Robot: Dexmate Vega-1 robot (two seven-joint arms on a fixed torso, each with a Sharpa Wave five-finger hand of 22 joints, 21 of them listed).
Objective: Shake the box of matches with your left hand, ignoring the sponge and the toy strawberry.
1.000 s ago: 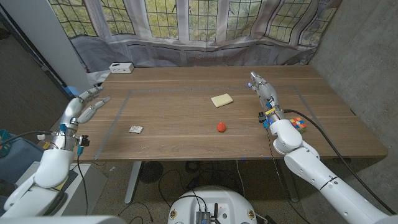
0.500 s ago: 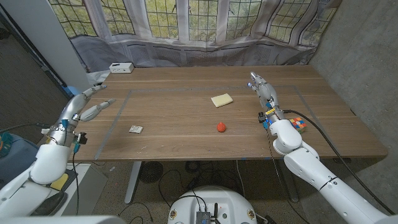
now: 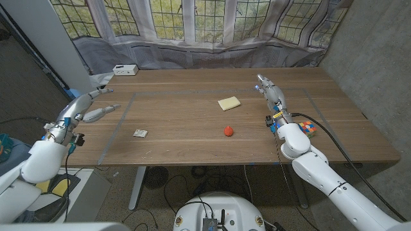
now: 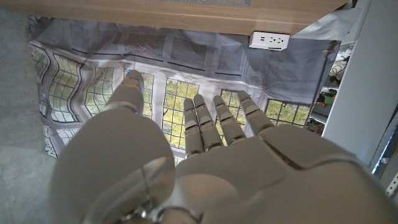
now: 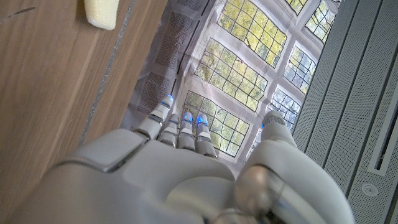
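**Table stock, matchbox untouched**

Box of matches [image 3: 140, 133]: small, flat on the wooden table [image 3: 192, 144], left-of-centre on the near part, just inside a faint rectangular outline marked on the tabletop. Nothing touching it.

Left hand [image 3: 87, 108]: raised at the table's left edge, well apart from the box of matches, fingers extended and spread, nothing held. Seen in the left wrist view [image 4: 205, 162] with straight fingers pointing toward the patterned curtain.

Toy strawberry [image 3: 228, 131]: red, small, near the middle of the table, to the right of the box of matches, standing alone.

Sponge [image 3: 228, 102]: pale yellow, rectangular, lying beyond the toy strawberry toward the window; corner also visible in the right wrist view [image 5: 101, 12].

Right hand [image 3: 272, 96]: over the right part of the table, to the right of the sponge, fingers straight and lying close beside one another, empty. Palm side of the hand shown in the right wrist view [image 5: 186, 174].

Small multicoloured object [image 3: 309, 127]: on the table beside the right forearm; kind not discernible.

White box [image 3: 124, 70]: at the far left corner of the table, against the curtain [image 3: 212, 54].
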